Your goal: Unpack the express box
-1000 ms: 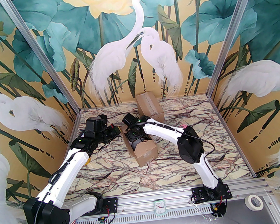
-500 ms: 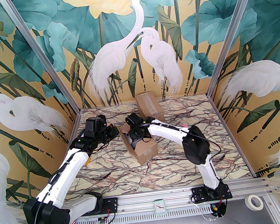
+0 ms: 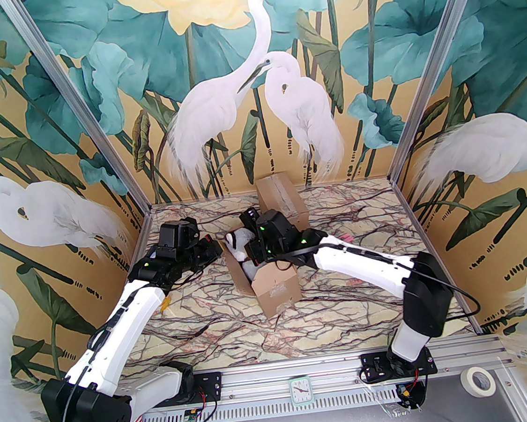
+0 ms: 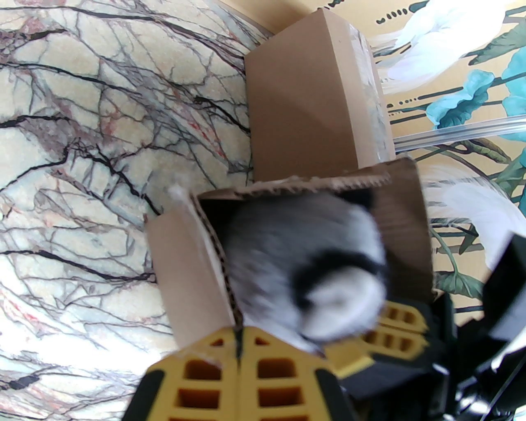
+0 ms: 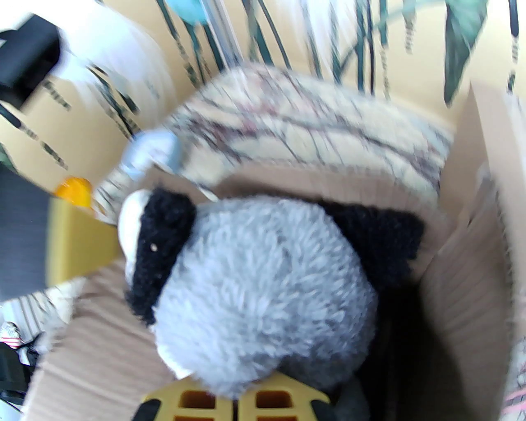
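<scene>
The express box [image 3: 274, 286] is lying open near the middle of the marbled table [image 3: 200, 316], angled with one end pointing toward the back wall. From above, a grey, black and white plush toy [image 3: 238, 242] is poking up out of that far end, and both wrists are crowding in over it, covering their own fingertips. The right wrist view is making the grasp plain: the right gripper [image 5: 234, 401] is pressing its yellow fingers together on the toy's fur, with the toy sitting between cardboard walls. The left wrist view is adding what the overhead angle is blocking: the left gripper [image 4: 238, 335] is clamping the torn edge of the express box's flap, fingers tight together, and the blurred toy is bulging from the opening just beside them. A second box [image 3: 281, 198], closed and taped, is standing just behind, near the back wall; the left wrist view is catching its glossy tape.
</scene>
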{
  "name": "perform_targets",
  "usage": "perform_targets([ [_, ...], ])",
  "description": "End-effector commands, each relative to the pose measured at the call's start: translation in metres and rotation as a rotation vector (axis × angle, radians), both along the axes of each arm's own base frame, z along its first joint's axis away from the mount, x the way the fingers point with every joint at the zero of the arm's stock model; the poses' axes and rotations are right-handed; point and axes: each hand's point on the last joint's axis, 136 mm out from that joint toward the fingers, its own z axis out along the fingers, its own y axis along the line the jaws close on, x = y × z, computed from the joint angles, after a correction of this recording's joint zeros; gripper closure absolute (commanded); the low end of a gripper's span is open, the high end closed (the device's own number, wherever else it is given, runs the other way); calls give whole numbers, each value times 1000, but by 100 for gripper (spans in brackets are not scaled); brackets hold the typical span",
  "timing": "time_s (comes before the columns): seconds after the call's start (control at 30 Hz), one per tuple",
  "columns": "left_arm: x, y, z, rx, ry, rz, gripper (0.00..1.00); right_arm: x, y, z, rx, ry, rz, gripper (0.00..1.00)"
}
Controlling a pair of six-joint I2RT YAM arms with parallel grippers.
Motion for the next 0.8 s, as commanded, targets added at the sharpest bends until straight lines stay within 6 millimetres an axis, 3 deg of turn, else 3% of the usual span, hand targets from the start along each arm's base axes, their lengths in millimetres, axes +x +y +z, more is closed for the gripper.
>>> perform_targets([
  [0.0,1,14,2,54,0,46,100,-5,8,94,250,-193,30,100],
  [0.1,2,14,4,50,0,56,100,-2,4,128,342,-254,-3,100],
  [0.27,0,18,10,55,-17,70,100,19,-5,166,436,-302,-111,100],
  [0.43,3,21,15,82,-39,72,100,22,-9,206,558,-348,-115,100],
  [0.6,13,32,16,186,-26,57,100,20,-28,248,609,-415,-125,100],
  [0.77,32,49,22,266,-38,-1,100,30,-68,273,599,-401,-172,100],
])
